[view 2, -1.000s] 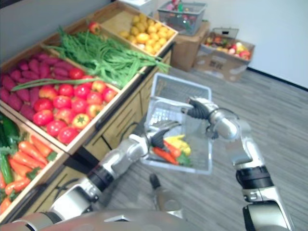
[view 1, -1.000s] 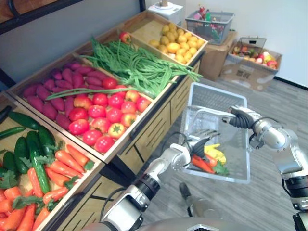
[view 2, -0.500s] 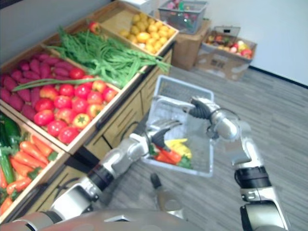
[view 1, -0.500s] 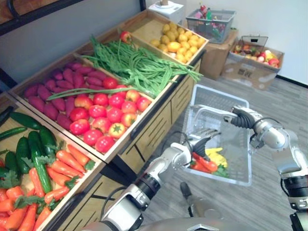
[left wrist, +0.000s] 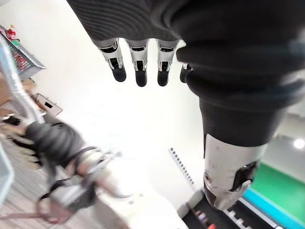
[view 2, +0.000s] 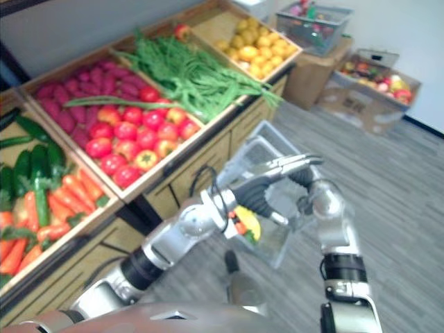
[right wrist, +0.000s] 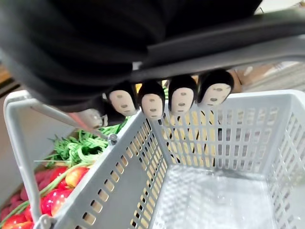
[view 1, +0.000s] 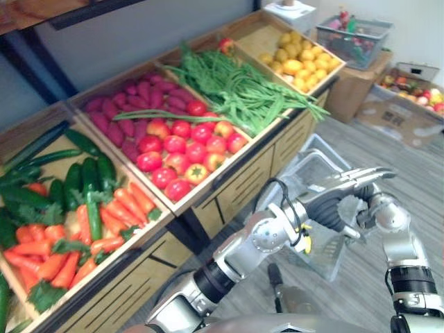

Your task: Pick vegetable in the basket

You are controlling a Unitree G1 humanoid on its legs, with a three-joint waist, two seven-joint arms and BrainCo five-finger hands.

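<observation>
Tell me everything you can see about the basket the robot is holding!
The basket is grey plastic and boxy, with slotted walls and a smooth floor. The right hand has its fingers curled round the thin handle, holding the basket in the air, tilted, over the floor beside the vegetable stand. A yellow vegetable and something red lie inside. The open left hand stretches across in front of it.

The left hand (view 1: 331,207) and forearm hid most of the grey basket (view 1: 311,154), leaving only yellow and red scraps of its vegetables (view 2: 246,223) peeking out, the right hand (view 2: 305,179) sat half covered behind them, and the carrots (view 1: 118,208) ran off the picture's edge.
</observation>
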